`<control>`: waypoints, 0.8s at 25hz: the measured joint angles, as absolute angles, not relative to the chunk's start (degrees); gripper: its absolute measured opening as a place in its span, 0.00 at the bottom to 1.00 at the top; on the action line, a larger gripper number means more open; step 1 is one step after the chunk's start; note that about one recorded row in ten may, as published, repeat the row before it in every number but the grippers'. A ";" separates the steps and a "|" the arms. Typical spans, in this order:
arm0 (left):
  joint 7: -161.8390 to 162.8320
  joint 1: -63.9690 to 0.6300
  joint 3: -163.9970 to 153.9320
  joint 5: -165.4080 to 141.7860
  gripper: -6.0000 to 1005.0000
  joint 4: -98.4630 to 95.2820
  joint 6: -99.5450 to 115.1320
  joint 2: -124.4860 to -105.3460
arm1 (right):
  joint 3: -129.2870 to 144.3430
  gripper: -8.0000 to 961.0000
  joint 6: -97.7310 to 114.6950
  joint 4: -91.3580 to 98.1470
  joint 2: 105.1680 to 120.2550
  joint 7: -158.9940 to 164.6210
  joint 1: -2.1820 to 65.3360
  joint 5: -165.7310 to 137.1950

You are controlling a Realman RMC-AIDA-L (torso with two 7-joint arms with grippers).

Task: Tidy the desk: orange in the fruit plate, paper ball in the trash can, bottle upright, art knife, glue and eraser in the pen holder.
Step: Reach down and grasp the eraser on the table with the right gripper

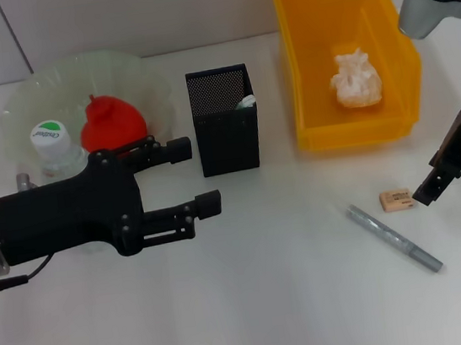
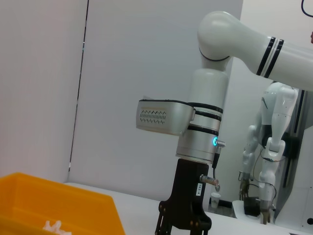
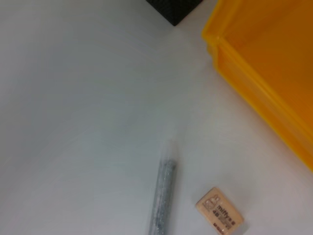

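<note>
The orange [image 1: 112, 124], reddish in colour, lies in the clear fruit plate [image 1: 128, 71]. A bottle [image 1: 50, 137] with a white cap stands at the plate's near edge, partly behind my left gripper [image 1: 198, 175], which is open and empty left of the black mesh pen holder [image 1: 224, 126]. A white item [image 1: 246, 101] pokes out of the holder. The paper ball [image 1: 355, 79] sits in the yellow trash can [image 1: 317, 118]. The eraser [image 1: 396, 199] [image 3: 220, 211] and silver art knife [image 1: 394, 238] [image 3: 164, 193] lie on the desk. My right gripper [image 1: 428, 191] hovers just right of the eraser.
The desk is white, with open surface between the pen holder and the art knife. The trash can's wall [image 3: 264, 78] and a corner of the pen holder [image 3: 176, 10] show in the right wrist view. The right arm [image 2: 205, 147] rises beside the trash can [image 2: 58, 205].
</note>
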State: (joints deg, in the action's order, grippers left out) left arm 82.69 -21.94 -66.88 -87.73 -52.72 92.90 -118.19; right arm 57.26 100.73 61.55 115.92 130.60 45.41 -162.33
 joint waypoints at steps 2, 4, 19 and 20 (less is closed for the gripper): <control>82.69 -22.03 -66.88 -87.87 0.80 -52.54 92.90 -118.17 | 57.28 0.60 100.23 61.17 115.90 130.60 45.49 -162.54; 82.69 -22.20 -66.88 -88.25 0.80 -52.31 92.90 -118.15 | 57.29 0.60 99.70 60.93 115.93 130.60 45.55 -162.72; 82.70 -22.58 -66.88 -89.00 0.80 -52.15 92.90 -118.21 | 57.79 0.60 96.75 55.51 115.98 125.81 48.28 -164.73; 82.71 -22.59 -66.88 -89.00 0.80 -52.14 92.90 -118.21 | 58.24 0.60 96.65 55.47 116.06 125.07 48.32 -165.30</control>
